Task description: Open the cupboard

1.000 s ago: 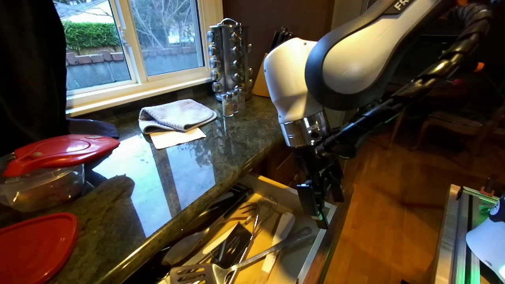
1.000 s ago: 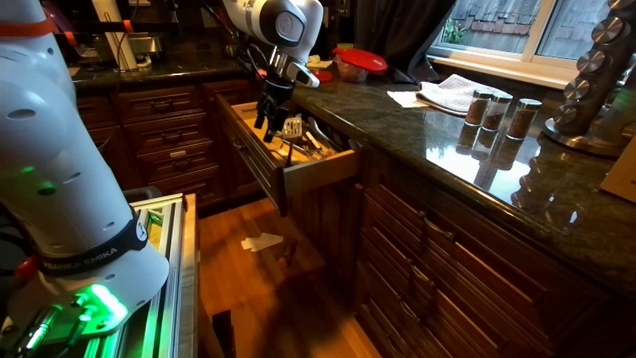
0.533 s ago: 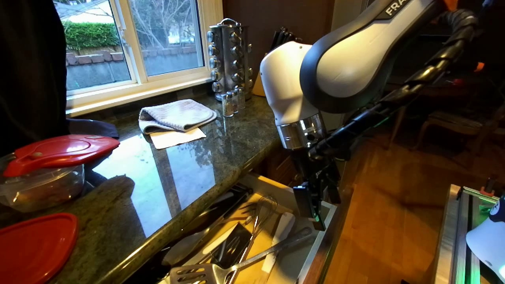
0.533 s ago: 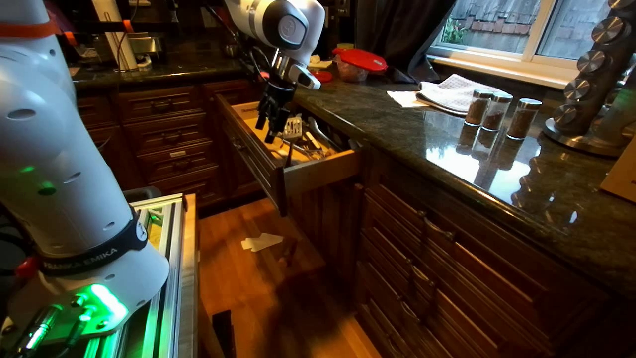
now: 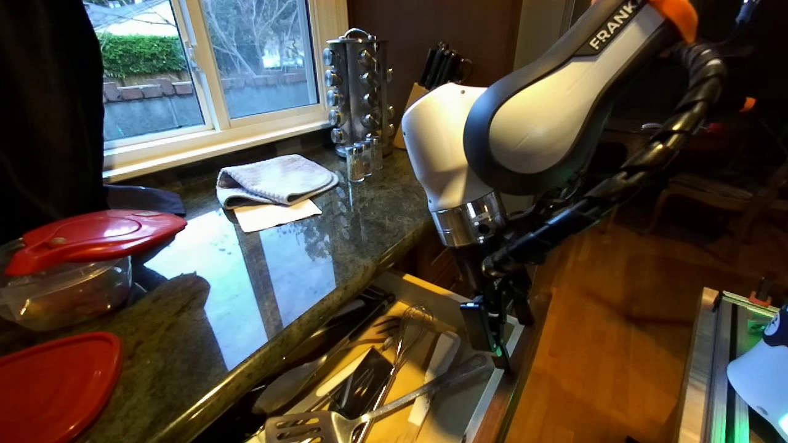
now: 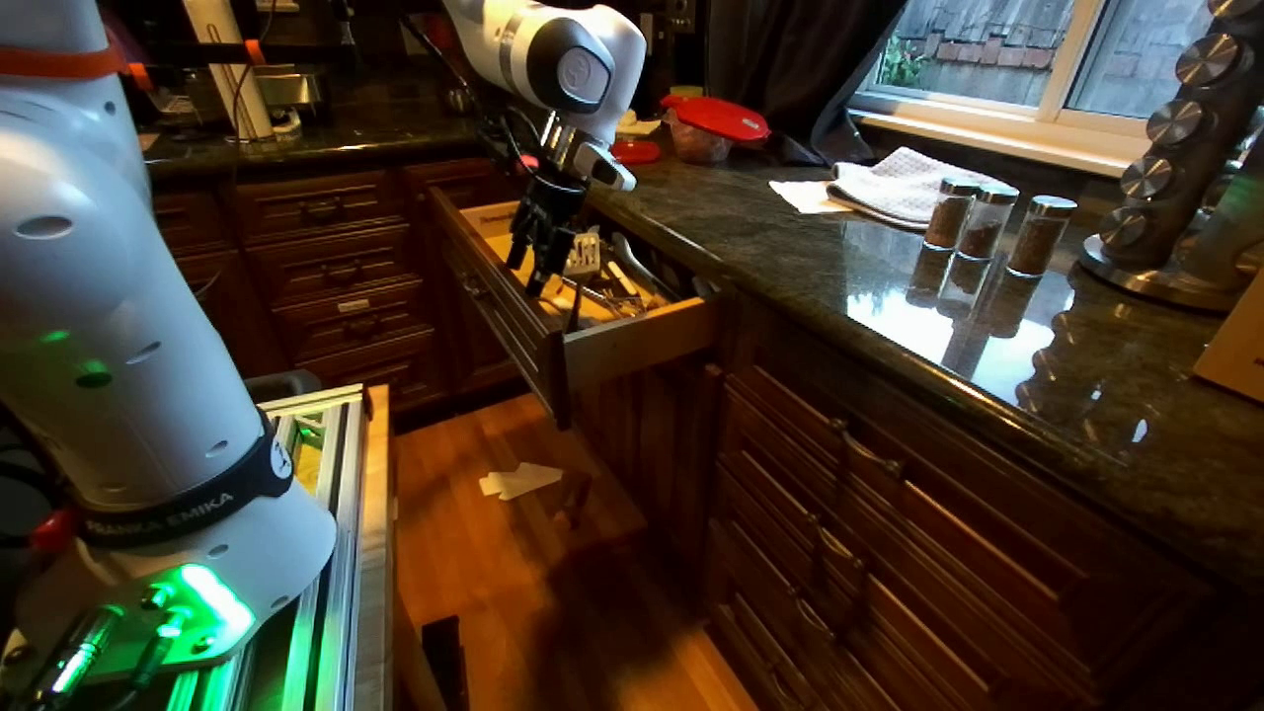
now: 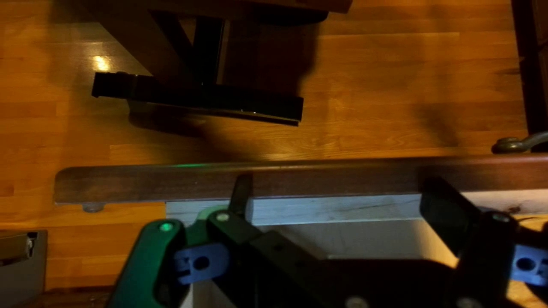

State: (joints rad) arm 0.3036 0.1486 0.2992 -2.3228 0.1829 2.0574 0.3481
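The cupboard is a wide pull-out drawer, standing open, with a dark brown front [image 7: 128, 184] and pale wood sides [image 6: 642, 341]. In an exterior view its inner wall [image 5: 425, 286] shows beside a whisk [image 5: 414, 326], a slotted spatula [image 5: 308, 427] and other utensils. My gripper [image 5: 514, 340] points down at the drawer's front edge, also in an exterior view [image 6: 526, 274]. In the wrist view my gripper [image 7: 338, 186] is open and empty, jaws wide apart. Both fingertips overlap the top of the drawer front. I cannot tell whether they touch it. The drawer's handle [image 6: 474, 286] is on its outer face.
The dark stone countertop [image 6: 711, 217] overhangs the drawer's back. On it are a red-lidded container [image 6: 716, 118], a folded towel [image 5: 277, 178] and spice jars [image 6: 973, 222]. A cabinet handle [image 7: 513, 144] shows at right in the wrist view. A black stand foot [image 7: 197, 98] rests on the floor.
My gripper has come down a little toward the drawer's front edge, and the arm above it has lowered and turned slightly. The drawer and utensils have not moved.
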